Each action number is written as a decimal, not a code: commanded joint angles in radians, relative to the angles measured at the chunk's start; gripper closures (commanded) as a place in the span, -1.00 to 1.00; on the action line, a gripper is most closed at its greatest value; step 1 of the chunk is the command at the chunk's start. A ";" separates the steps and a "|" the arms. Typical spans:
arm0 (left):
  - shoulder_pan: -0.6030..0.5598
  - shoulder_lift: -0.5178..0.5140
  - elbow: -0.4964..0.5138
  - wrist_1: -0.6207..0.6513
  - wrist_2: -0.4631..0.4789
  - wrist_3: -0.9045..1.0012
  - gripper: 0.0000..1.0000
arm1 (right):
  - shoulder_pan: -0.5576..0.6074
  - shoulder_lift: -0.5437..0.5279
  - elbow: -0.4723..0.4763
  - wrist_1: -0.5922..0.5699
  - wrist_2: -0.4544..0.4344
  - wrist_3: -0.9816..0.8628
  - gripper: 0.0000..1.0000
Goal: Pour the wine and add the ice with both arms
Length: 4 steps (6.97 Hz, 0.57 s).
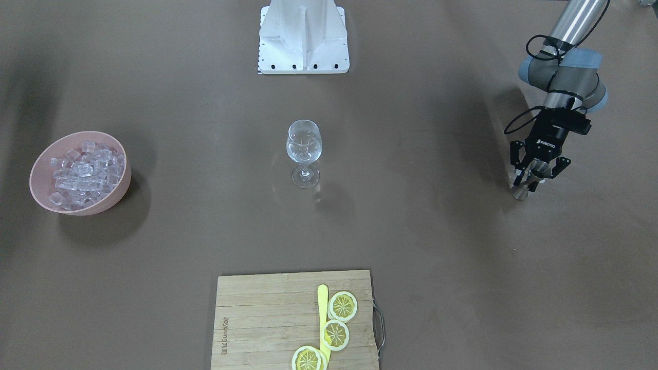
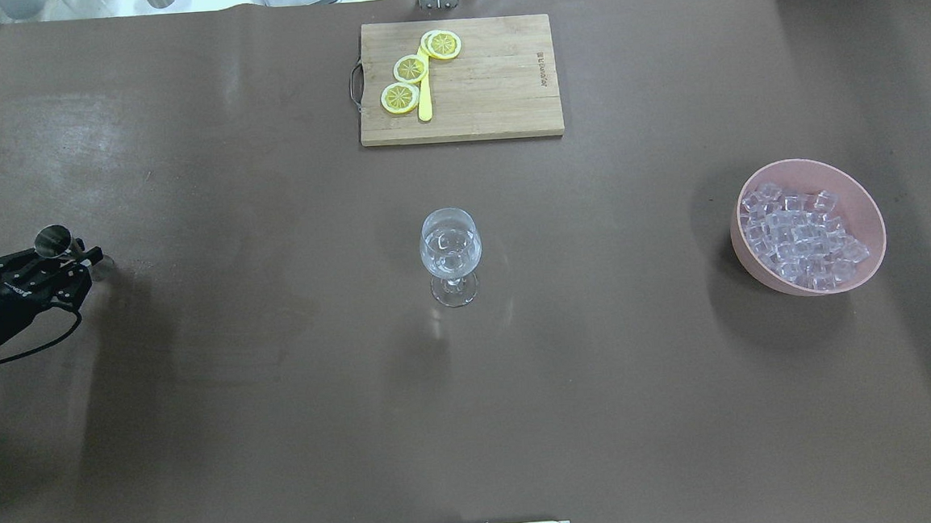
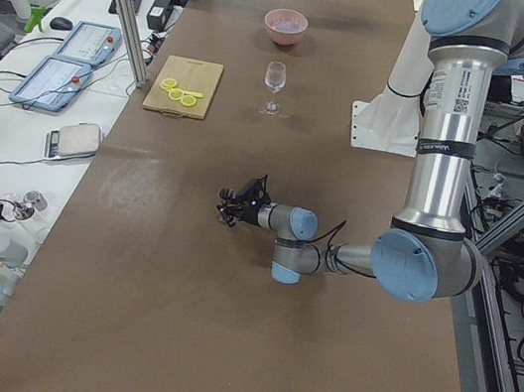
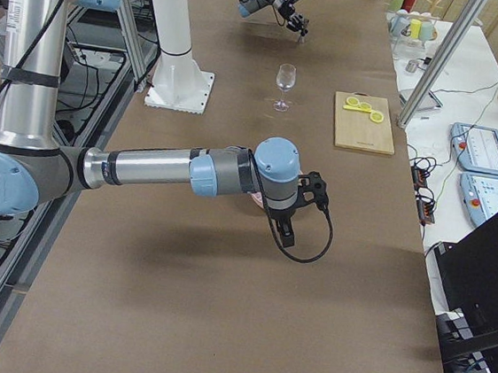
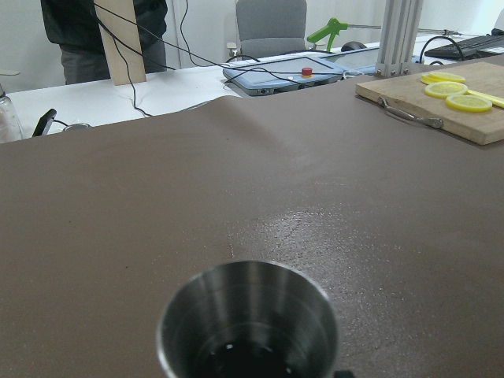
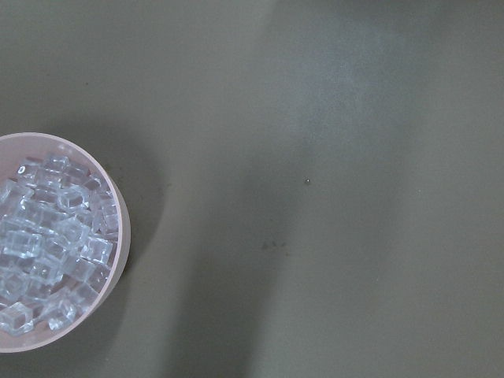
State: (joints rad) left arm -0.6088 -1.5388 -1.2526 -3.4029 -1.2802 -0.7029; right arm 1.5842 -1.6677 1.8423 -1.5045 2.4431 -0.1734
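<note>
ice [image 2: 799, 237] in bowl [image 2: 840, 175] right of glass [image 2: 450, 250], perhaps wine [image 2: 450, 261] inside

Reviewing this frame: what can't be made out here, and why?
- Left end effector around metal cup: grip unclear, front-facing view too small.
- Cup's inside: dark, cut by left wrist view's bottom edge.
- Wine: level unreadable, too transparent.

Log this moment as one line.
left gripper: shut on small steel cup, far left | right gripper: state unclear, near pink bowl of clear ice cubes | stemmed wine glass: clear liquid inside, centre
</note>
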 commanded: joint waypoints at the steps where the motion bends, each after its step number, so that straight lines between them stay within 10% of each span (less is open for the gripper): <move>1: 0.001 0.002 -0.007 -0.016 -0.001 -0.006 1.00 | 0.000 -0.004 0.000 0.001 -0.001 0.000 -1.00; 4: 0.000 -0.007 -0.049 -0.035 -0.043 -0.006 1.00 | 0.000 -0.004 0.006 0.001 -0.004 0.000 -1.00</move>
State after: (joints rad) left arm -0.6082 -1.5434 -1.2735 -3.4357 -1.2939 -0.7085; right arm 1.5836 -1.6719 1.8447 -1.5033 2.4414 -0.1723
